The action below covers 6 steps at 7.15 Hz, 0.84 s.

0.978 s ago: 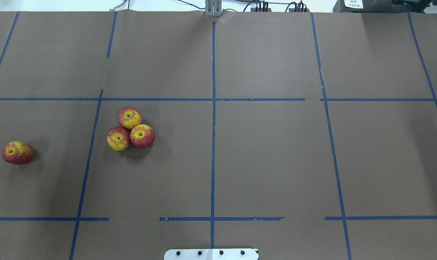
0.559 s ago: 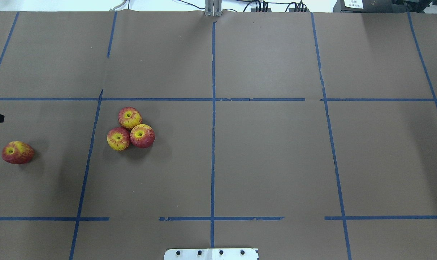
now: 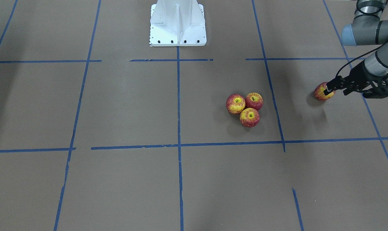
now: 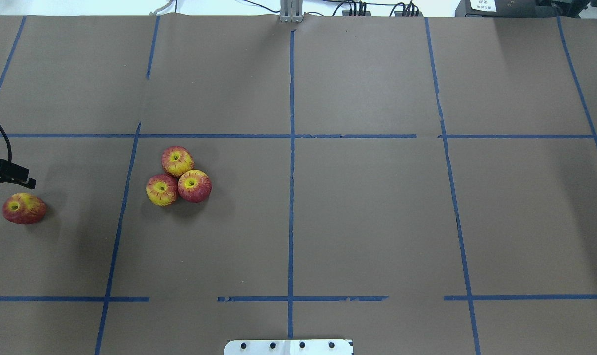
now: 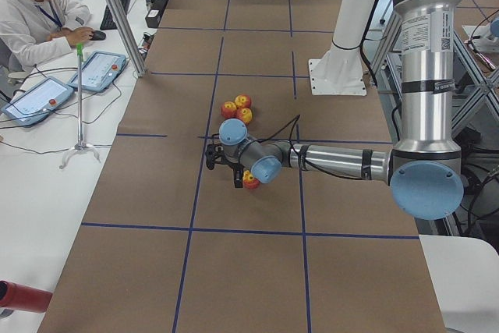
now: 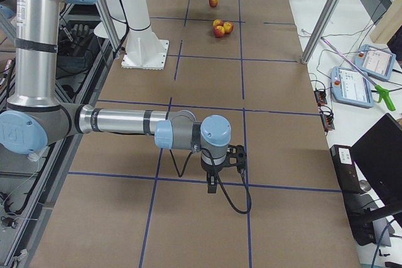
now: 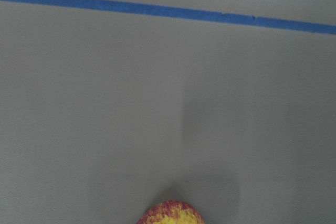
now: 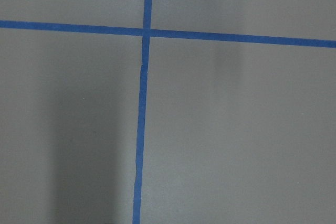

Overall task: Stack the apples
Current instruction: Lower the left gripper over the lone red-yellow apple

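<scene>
Three red-and-yellow apples (image 4: 175, 160) (image 4: 161, 189) (image 4: 195, 185) sit touching in a cluster left of centre; they also show in the front view (image 3: 249, 109). A fourth apple (image 4: 24, 208) lies alone at the far left and also shows in the front view (image 3: 321, 91). My left gripper (image 4: 7, 185) hovers just beyond this lone apple, looks open and holds nothing; in the front view the left gripper (image 3: 336, 92) overlaps the apple's edge. The left wrist view shows only the apple's top (image 7: 171, 214). My right gripper (image 6: 217, 177) hangs over bare table far from the apples; it looks open.
The table is brown paper with a blue tape grid (image 4: 291, 148). The white robot base (image 3: 178, 22) stands at the near middle edge. An operator (image 5: 39, 5) with tablets sits at a side desk beyond a metal post (image 5: 117, 13).
My left gripper has come in from the left edge of the overhead view and moved right, toward the lone apple. The apples have not moved.
</scene>
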Each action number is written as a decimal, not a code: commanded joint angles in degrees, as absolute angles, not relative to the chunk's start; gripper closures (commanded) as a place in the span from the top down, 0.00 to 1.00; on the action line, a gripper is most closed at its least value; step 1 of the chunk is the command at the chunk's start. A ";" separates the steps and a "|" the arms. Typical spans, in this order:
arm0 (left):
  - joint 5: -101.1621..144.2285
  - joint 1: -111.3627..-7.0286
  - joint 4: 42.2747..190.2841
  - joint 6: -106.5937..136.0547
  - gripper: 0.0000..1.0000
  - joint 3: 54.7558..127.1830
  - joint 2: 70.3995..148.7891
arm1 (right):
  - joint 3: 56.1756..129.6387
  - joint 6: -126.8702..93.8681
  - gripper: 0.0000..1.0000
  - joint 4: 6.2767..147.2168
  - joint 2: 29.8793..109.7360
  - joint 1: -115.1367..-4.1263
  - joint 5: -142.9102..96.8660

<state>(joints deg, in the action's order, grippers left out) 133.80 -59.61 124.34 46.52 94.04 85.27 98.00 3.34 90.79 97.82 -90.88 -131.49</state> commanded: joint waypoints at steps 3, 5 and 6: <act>130.96 -57.13 124.36 47.11 1.00 91.76 85.52 | 98.00 3.34 1.00 90.79 97.82 -90.88 -131.48; 131.22 -55.29 124.89 47.28 1.00 90.88 85.69 | 98.00 3.34 1.00 90.79 97.82 -90.88 -131.48; 131.48 -55.28 124.89 47.46 1.00 91.05 85.78 | 98.00 3.34 1.00 90.79 97.82 -90.88 -131.48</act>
